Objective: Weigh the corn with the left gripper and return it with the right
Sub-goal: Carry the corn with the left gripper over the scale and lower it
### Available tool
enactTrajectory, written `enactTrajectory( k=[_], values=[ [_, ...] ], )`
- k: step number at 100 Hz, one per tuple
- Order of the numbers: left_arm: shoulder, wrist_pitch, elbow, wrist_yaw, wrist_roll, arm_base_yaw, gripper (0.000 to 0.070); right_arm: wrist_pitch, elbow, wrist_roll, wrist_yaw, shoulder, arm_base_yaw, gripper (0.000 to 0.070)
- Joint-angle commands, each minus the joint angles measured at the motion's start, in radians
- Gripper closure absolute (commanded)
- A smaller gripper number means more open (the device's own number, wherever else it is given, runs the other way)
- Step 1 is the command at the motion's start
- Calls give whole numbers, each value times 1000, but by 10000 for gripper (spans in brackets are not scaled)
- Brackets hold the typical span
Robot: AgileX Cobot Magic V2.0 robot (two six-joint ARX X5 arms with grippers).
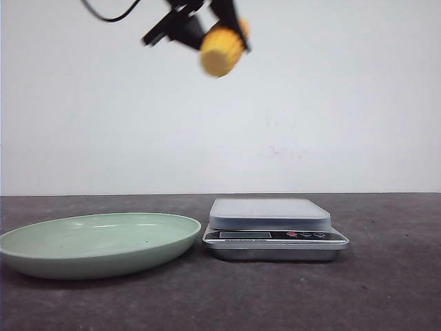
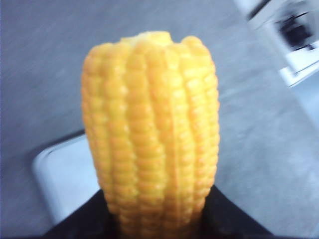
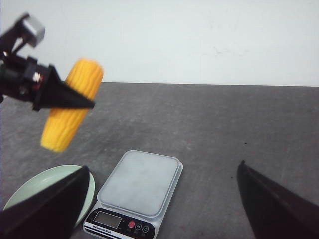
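The corn (image 1: 221,49) hangs high in the air, well above the counter (image 1: 386,289), clamped between the black fingers (image 3: 67,97) of the left gripper (image 1: 207,27). In the front view it is slightly blurred and shows a blunt round end toward the camera, above the gap between the plate and the scale. The left wrist view has the cob filling most of the picture, its kernel rows running lengthwise, with dark fingers closed against its lower part on both sides. From the right wrist view the cob is tilted, one end up toward the back wall and the other down toward the plate, with one pointed finger lying across its middle.

Below, a pale green plate (image 1: 96,245) sits on the dark counter with a silver kitchen scale (image 1: 272,227) just beside it; whether they touch cannot be told. The scale's flat platform is bare, and its display and small buttons face the front.

The right gripper (image 3: 164,209) is held back from the scale, its two fingers spread wide apart and holding nothing.
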Motion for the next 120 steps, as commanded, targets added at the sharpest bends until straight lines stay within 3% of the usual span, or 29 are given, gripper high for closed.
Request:
enactTrajectory(
  k=[1, 25, 56, 100, 120],
  values=[
    [19, 29, 20, 3, 6, -21, 689, 5, 14, -3, -2, 2, 3, 96],
    [90, 42, 20, 5, -46, -54, 688, -3, 14, 3, -16, 2, 3, 96],
    [197, -33, 20, 4, -49, -65, 688, -43, 14, 3, -27, 2, 3, 96],
    [265, -14, 20, -14, -128, -64, 688, -53, 15, 8, -37, 2, 3, 96],
    [328, -48, 20, 1, -203, -58, 666, -54, 15, 18, -37, 2, 3, 96]
  ],
)
